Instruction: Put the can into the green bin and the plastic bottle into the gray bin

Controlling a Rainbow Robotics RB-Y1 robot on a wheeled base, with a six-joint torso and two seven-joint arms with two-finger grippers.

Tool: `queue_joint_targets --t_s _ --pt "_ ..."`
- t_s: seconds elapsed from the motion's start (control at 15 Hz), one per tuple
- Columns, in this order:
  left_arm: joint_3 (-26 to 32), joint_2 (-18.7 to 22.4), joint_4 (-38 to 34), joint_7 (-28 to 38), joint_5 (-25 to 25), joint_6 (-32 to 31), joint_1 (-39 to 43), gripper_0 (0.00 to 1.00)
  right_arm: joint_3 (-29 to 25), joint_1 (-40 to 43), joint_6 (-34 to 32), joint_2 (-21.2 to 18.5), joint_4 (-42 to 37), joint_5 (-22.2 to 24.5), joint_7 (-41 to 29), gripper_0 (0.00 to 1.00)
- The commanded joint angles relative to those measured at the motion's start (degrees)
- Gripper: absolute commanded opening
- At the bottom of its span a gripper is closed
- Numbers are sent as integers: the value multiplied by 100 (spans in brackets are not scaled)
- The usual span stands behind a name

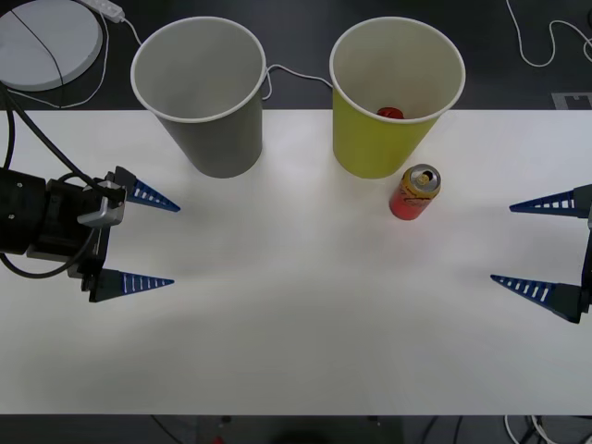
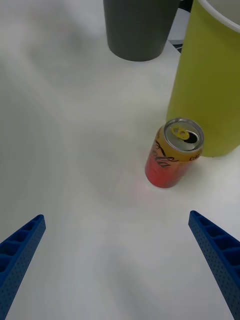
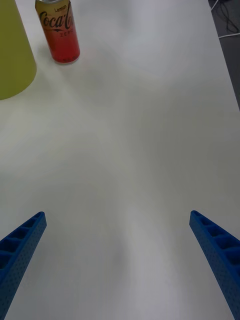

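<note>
The can [image 1: 414, 192] stands upright on the white table [image 1: 296, 333], just beside the green bin [image 1: 396, 92] and on the robot's side of it. It is not in the bin yet. Its top has been opened, so it may be light and easy to tip.

The gray bin [image 1: 199, 92] stands near the green one, with a gap between them. Both are upright with their mouths open to the top, so things can be dropped in from above. A small red thing [image 1: 389, 114] lies inside the green bin. I see no plastic bottle on the table.

The right gripper [image 1: 541, 247] waits at the right side of the table, well apart from the can. Its fingers are spread wide and point at the can, so I think it is set to go and grab it.

The left gripper [image 1: 139, 239] sits at the left side, near the gray bin. Its fingers are wide too, and it holds nothing.
</note>
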Motion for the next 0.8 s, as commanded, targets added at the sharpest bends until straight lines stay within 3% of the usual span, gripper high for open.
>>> queue_joint_targets --t_s 0.07,0.4,0.53,0.8 --pt "0 0 0 0 0 0 0 100 500 524 1207 -381 0 -572 -52 100" --pt "0 0 0 0 0 0 0 100 1590 1033 3255 -1032 -9 -1566 0 100" --pt "0 0 0 0 0 0 0 100 2249 1139 4380 -1366 -149 -2102 53 100" --pt "0 0 0 0 0 0 0 100 3269 1174 6331 -1788 -606 -2664 18 100"
